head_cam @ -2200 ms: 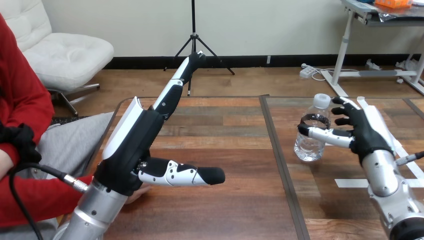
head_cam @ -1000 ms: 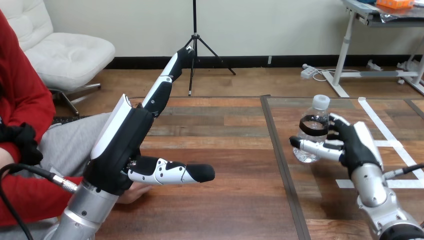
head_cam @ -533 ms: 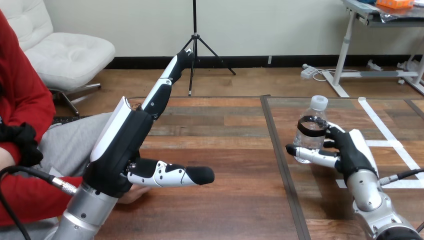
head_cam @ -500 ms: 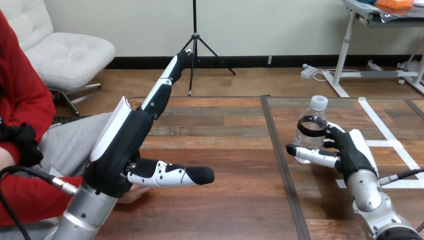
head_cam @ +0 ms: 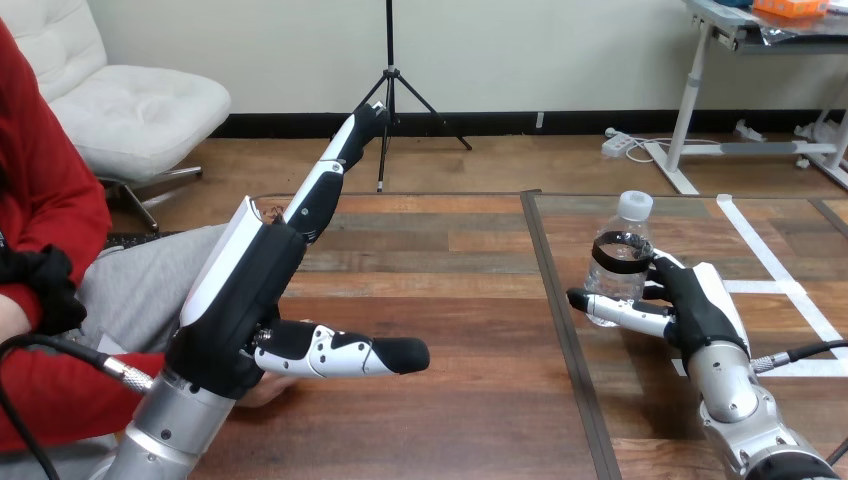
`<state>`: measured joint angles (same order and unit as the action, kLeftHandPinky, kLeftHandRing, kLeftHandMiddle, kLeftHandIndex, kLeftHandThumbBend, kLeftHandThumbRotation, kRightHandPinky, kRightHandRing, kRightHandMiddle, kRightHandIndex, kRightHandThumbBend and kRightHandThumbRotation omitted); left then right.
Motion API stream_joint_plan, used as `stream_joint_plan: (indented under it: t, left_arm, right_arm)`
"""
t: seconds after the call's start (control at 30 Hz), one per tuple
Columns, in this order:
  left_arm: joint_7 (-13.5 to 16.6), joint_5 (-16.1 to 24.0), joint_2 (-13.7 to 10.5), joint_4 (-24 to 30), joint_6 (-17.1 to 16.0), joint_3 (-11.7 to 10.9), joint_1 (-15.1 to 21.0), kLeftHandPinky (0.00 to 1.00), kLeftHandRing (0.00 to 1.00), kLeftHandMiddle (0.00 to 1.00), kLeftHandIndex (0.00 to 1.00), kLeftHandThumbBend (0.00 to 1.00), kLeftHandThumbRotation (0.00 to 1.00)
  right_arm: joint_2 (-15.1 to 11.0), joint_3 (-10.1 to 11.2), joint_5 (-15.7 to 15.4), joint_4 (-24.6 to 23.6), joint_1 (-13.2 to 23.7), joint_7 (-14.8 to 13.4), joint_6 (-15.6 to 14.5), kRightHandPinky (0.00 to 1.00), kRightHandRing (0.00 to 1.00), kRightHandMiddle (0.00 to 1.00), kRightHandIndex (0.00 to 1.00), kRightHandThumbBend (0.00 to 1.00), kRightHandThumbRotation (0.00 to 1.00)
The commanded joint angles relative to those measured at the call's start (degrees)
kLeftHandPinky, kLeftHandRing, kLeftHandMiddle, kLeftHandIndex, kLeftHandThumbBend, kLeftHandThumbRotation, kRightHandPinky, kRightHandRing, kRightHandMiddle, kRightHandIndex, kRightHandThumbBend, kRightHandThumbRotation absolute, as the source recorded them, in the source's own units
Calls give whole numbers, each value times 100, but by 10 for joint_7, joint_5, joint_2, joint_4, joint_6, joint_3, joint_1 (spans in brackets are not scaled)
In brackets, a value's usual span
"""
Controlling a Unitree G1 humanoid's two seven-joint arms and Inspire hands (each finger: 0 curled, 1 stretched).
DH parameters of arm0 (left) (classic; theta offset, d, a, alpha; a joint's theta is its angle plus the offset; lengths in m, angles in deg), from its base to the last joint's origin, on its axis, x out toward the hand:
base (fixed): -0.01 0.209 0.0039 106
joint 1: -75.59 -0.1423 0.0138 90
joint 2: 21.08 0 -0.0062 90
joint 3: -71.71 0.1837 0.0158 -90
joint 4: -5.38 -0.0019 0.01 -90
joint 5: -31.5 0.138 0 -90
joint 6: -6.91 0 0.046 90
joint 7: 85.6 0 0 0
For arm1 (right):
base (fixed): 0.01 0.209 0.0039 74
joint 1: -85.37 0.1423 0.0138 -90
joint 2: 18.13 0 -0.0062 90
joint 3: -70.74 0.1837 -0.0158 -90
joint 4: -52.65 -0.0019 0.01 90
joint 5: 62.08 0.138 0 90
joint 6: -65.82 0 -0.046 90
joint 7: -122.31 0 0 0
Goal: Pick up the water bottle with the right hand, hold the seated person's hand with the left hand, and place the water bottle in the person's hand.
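Item one: right hand [head_cam: 700, 305], which I logged with fingers and thumb open round the water bottle [head_cam: 617, 265]. The bottle stood upright over the right half of the wooden table [head_cam: 450, 280].

Item two: left hand [head_cam: 240, 300], fingers stretched straight forward, thumb out to the right, gripping nothing.

Beneath its wrist, at the table's left edge, the person's hand [head_cam: 268, 388] showed. I could not tell whether the two touched.

L hand [head_cam: 245, 300]: fingers straight, angled fwd/up; thumb extended to the right. R hand [head_cam: 695, 300]: palm facing left, fingers + thumb open round water bottle [head_cam: 620, 265].
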<state>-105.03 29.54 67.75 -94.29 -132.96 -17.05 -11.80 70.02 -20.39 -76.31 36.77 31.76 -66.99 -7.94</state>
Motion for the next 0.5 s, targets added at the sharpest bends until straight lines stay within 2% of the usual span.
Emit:
stream_joint_plan:
  t: [0.0,0.1,0.47]
  left_arm:
    - [-2,-12,-9,26,-2,-6,18,100,100,100,100,100,52]
    - [-2,-11,-11,28,-1,-8,17,100,100,100,100,100,51]
    - [-14,-29,-20,39,6,-9,7,100,100,100,100,100,50]
  right_arm:
    - [10,14,16,1,55,3,14,80,86,86,90,100,40]
    - [10,7,10,3,55,-3,12,81,86,86,90,100,40]
    - [19,8,10,7,58,-15,4,78,85,85,90,99,39]
